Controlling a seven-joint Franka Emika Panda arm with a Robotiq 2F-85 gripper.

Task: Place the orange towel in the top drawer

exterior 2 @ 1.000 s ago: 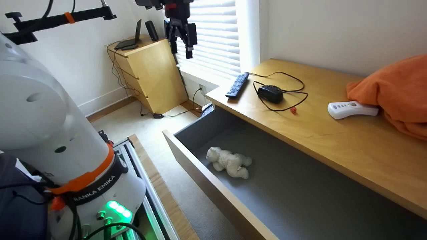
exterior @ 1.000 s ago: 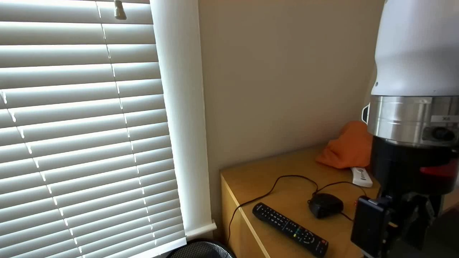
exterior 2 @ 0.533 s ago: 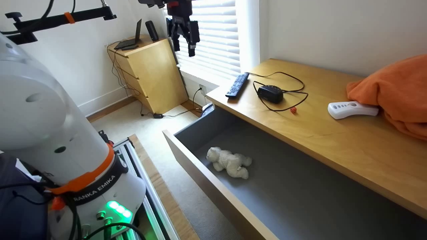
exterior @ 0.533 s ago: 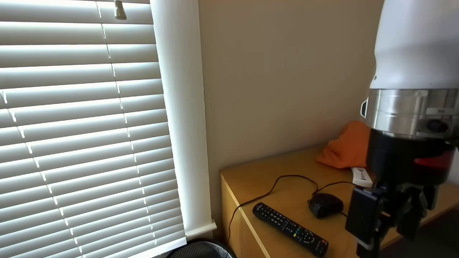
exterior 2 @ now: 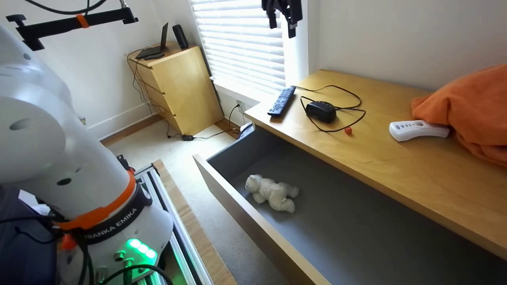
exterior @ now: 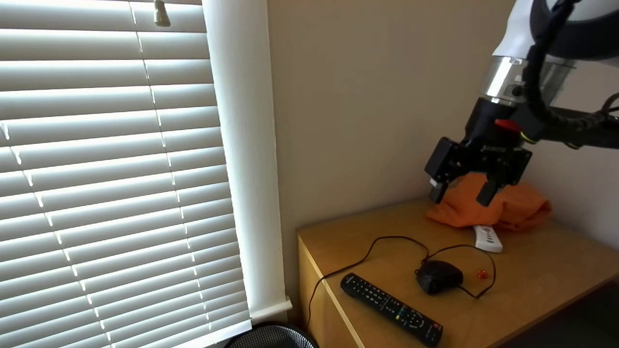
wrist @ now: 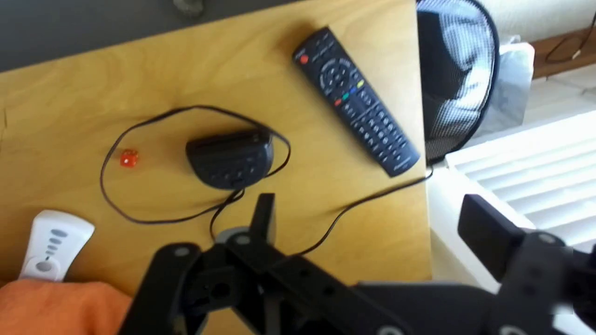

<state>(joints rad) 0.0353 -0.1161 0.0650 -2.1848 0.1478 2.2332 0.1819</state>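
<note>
The orange towel lies crumpled on top of the wooden dresser, against the wall. It also shows in an exterior view and at the lower left of the wrist view. The top drawer is pulled open, with a white stuffed bear lying in it. My gripper is open and empty, high above the dresser. It is near the top edge in an exterior view. In the wrist view its fingers are wide apart over the dresser's window end, with the towel off to the left.
A white controller lies partly under the towel. A black remote, a black corded device and a red die lie on the dresser top. A mesh bin stands beside the dresser's window end.
My gripper has moved up and left in an exterior view, and right and up in an exterior view, from the drawer side to over the dresser. The towel, drawer and other objects are unmoved.
</note>
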